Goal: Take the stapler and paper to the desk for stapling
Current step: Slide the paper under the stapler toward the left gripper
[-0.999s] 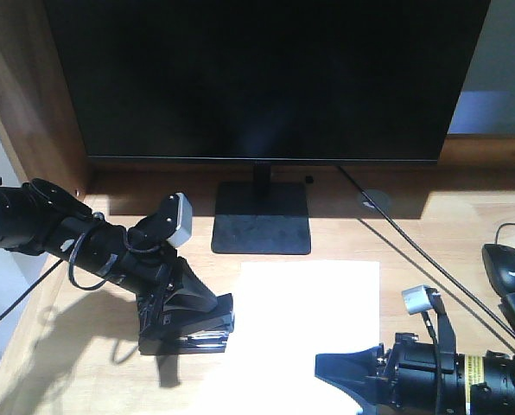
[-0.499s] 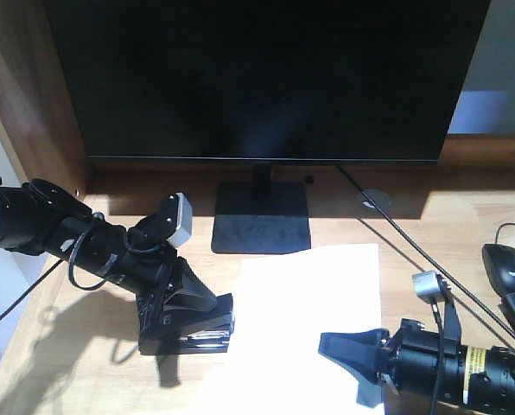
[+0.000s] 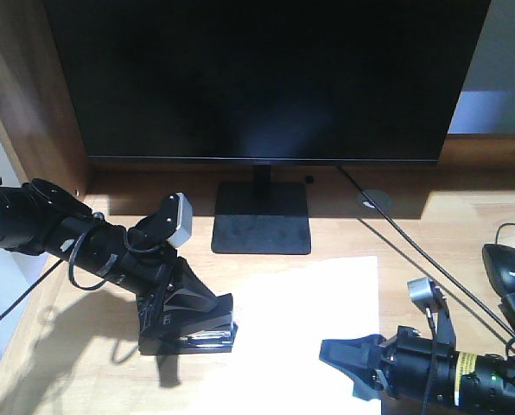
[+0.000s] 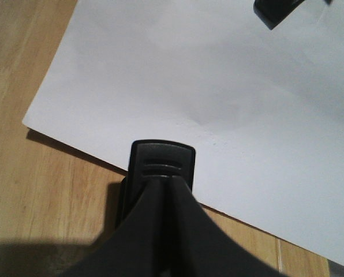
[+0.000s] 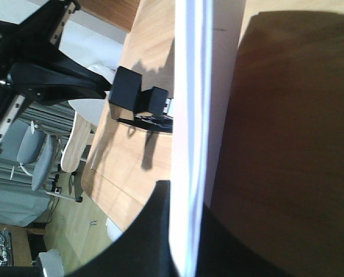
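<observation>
Here's the stapler (image 3: 207,335), small and black, low on the counter (image 3: 448,225) with a glint of metal strip along its side. The left claw (image 3: 184,313) is clamped down on it, fingers pressed together over its ridged black top. From the left wrist view its nose reaches just over the paper's edge. I cannot tell whether the sheet sits inside its mouth.

The paper (image 3: 301,303) is plain white, unmarked and far bigger than the stapler. It lies skewed in front of the monitor stand (image 3: 262,232), far edge slanting. The right claw (image 3: 344,367) has it: the right wrist view shows the sheet edge-on, pinched between two dark fingers, so that claw is closed on the paper.

The counter is light wood with plank grain, sunlit, throwing hard shadows under the left arm. A big black monitor (image 3: 266,78) fills the back, with a darker wood panel (image 3: 24,95) at the left. Past the counter's edge the right wrist view catches grey chairs (image 5: 33,153) and floor.

For room, there's a narrow strip of bare wood between stand and paper. A dark cable (image 3: 413,251) runs diagonally just right of the sheet, and a black mouse (image 3: 506,266) sits near the right edge, well apart from the paper. Left of the stapler, bare wood runs to the counter's edge.
</observation>
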Available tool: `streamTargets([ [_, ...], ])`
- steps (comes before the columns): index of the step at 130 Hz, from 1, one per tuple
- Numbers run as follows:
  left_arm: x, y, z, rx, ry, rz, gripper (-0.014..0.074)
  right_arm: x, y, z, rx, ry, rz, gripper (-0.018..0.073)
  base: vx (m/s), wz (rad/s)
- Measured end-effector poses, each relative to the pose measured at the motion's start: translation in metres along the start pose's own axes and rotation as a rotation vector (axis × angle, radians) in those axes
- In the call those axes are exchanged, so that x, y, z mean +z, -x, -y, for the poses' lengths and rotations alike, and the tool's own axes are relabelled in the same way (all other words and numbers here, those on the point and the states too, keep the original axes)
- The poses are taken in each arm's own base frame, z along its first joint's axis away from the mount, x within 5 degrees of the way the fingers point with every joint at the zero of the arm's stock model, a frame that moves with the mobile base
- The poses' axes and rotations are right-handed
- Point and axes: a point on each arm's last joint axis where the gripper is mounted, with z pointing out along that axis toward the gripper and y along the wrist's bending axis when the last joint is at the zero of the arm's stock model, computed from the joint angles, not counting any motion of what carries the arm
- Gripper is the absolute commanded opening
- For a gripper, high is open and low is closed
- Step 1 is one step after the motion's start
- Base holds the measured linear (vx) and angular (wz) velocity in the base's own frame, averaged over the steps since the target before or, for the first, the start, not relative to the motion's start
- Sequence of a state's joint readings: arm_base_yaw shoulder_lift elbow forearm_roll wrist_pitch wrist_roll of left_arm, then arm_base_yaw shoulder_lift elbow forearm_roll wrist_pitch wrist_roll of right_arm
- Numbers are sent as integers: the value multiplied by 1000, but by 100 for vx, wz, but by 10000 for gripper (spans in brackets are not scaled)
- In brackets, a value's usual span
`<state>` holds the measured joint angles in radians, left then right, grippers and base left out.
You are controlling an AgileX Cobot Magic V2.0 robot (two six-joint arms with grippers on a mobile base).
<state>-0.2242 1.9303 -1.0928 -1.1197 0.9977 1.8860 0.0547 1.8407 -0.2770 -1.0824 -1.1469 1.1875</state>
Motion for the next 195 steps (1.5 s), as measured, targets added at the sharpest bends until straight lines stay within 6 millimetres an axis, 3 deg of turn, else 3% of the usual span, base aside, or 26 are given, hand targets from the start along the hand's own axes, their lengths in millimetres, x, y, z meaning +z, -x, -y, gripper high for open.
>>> streamTargets([
  [53,0,0,0,0,0,0,-6,15,-9,-8,-29,9,-18,-3,0,0],
  [84,0,0,0,0,0,0,-6,21,1,-10,-63,24,4,-3,0,0],
  [129,0,0,0,0,0,0,-6,22,-2,-12,-145,48,-42,-3,0,0],
  [160,0,0,0,0,0,0,-6,17,3,-25,-252,83,-26,-3,0,0],
  [195,0,0,0,0,0,0,-6,22,6,-16,-127,54,-4,-3,0,0],
])
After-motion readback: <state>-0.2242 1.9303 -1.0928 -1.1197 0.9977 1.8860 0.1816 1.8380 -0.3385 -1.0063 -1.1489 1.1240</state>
